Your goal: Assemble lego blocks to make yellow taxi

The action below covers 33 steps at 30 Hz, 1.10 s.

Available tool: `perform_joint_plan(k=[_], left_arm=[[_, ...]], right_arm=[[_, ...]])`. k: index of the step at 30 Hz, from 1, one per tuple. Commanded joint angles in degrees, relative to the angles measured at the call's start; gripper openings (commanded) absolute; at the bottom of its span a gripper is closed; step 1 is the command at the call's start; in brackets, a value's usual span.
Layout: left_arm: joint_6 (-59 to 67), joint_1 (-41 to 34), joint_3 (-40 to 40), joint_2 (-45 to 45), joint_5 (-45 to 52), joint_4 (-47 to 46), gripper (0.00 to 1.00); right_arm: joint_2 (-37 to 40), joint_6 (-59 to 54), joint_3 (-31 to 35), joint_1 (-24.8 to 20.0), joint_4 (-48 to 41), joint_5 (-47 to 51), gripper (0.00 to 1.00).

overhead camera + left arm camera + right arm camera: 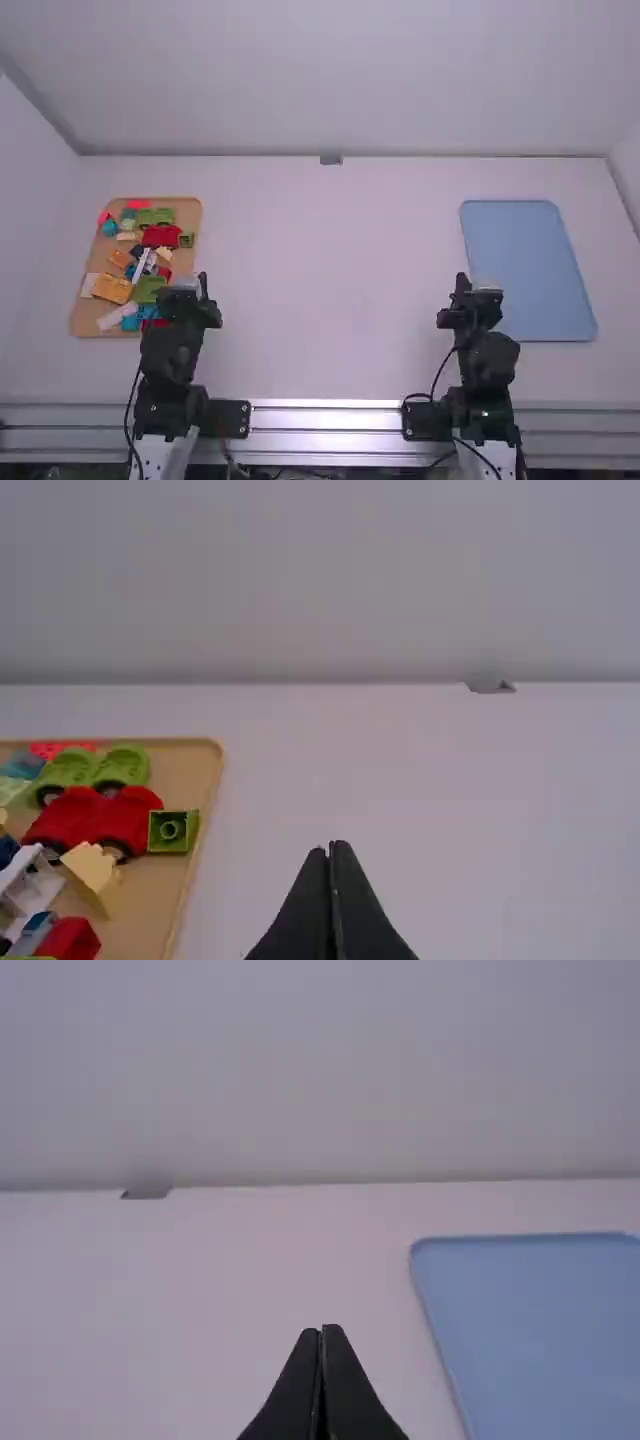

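The blocks (162,236) lie in the tan tray (190,765), on the left side of the counter (330,280). The left hand (329,852) and right hand (322,1332) are both narrow, their 2 fingers brought together with nothing between them.

Each block should be light, stiff and hard to damage, but smooth enough to slip if pinched at a corner. The yellow block (112,288) is best taken by 2 flat opposite sides, below the studs. The red car (130,818) has wheels, so it could roll if nudged; gripping its body looks safer. The cream wedge (92,875) slopes and might twist out; its upright faces would serve better.

In the high view, the left arm (172,345) covers the tray's near right corner, and pieces overlap, hiding sides and undersides. The left wrist view cuts the tray off. I cannot tell which pieces complete the taxi. The right arm (485,355) hides part of the blue tray (530,270).
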<state>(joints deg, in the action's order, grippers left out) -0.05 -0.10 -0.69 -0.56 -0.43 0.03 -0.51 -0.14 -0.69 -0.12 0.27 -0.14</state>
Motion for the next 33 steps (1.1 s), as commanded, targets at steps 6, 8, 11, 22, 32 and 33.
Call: perform_joint_plan(k=[6, 8, 11, 22, 32, 33], left_arm=[[0.0, 0.0, -0.5, -0.4, 0.0, -0.1, 0.02], [-0.1, -0.1, -1.0, -0.8, -0.1, -0.3, 0.03], [-0.2, -0.1, -2.0, -1.6, -0.2, -0.7, 0.04], [-2.0, -0.4, -9.0, -7.7, -0.8, -3.2, 0.17], [-9.6, -0.9, -18.9, -16.8, -6.9, -8.1, 0.35], [-10.4, -1.0, -20.5, -18.1, -7.6, -8.9, 0.38]], right_arm=[[-0.8, -0.3, -0.6, 0.0, -0.1, -0.3, 0.01], [-1.6, -0.5, -1.5, 0.0, -0.3, -0.7, 0.02], [-3.2, -1.0, -2.9, 0.1, -0.7, -1.5, 0.04], [-15.2, -6.7, -14.6, 1.7, -5.7, -6.1, 0.17], [-32.2, -14.7, -30.8, 5.3, -9.9, -12.5, 0.35], [-35.2, -15.9, -33.4, 5.6, -10.3, -14.2, 0.37]])
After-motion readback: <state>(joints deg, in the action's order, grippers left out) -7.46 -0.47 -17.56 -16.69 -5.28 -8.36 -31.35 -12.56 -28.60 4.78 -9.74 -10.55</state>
